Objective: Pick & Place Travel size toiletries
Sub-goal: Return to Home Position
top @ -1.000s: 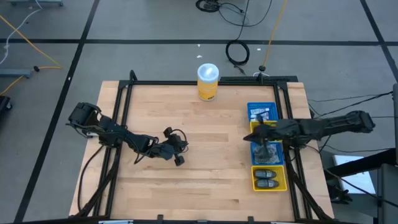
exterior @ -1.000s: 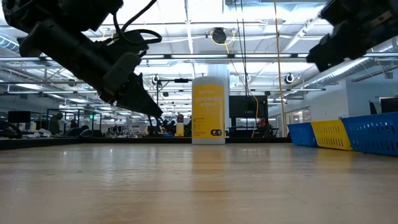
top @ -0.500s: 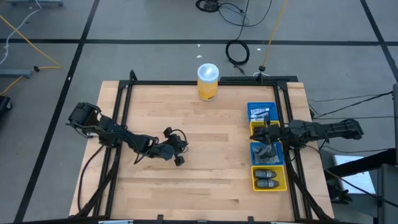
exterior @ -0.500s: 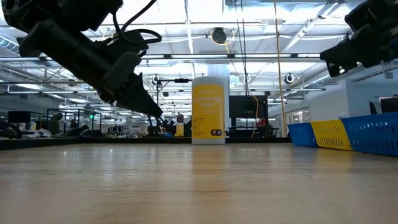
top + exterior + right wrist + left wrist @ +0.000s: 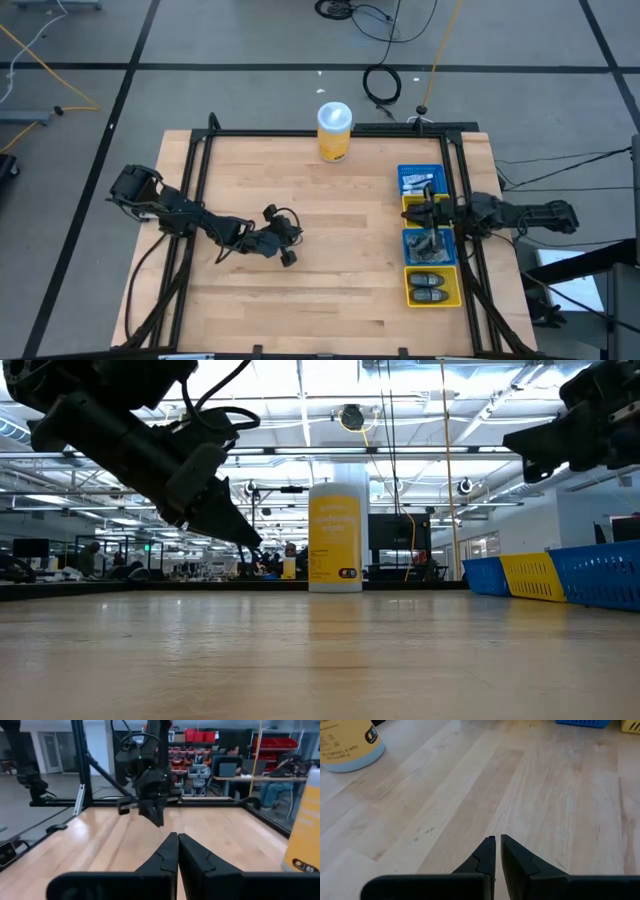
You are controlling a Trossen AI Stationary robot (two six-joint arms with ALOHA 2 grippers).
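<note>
The table [image 5: 330, 300] carries a row of four bins along its right edge, and all the travel size toiletries in view lie inside them: the blue bin [image 5: 401, 178] nearest the far right corner holds white tubes [image 5: 421, 182] with blue marks, the next one is a yellow bin [image 5: 408, 205] largely covered by the right arm so its contents cannot be told, the second blue bin [image 5: 408, 247] holds things in crumpled clear plastic wrapping, and the last yellow bin [image 5: 458, 290], nearest the near right corner, holds dark oblong pieces [image 5: 430, 283]. The right gripper [image 5: 420, 213] hangs above this row, about over the covered yellow bin, raised off the table in the low view; its own wrist view shows its two fingers pressed together with nothing between them [image 5: 174, 835]. The left gripper [image 5: 288, 256] is over the bare wood somewhat left of the table's middle, tilted down toward the surface, its jaws drawn nearly together with only a thin slit between them and nothing held [image 5: 496, 838]. A tall yellow canister [image 5: 334, 130] with a white lid stands upright at the middle of the far edge, well apart from both grippers and the bins. Beyond the table, the right wrist view shows a person [image 5: 231, 757] seated at a desk
</note>
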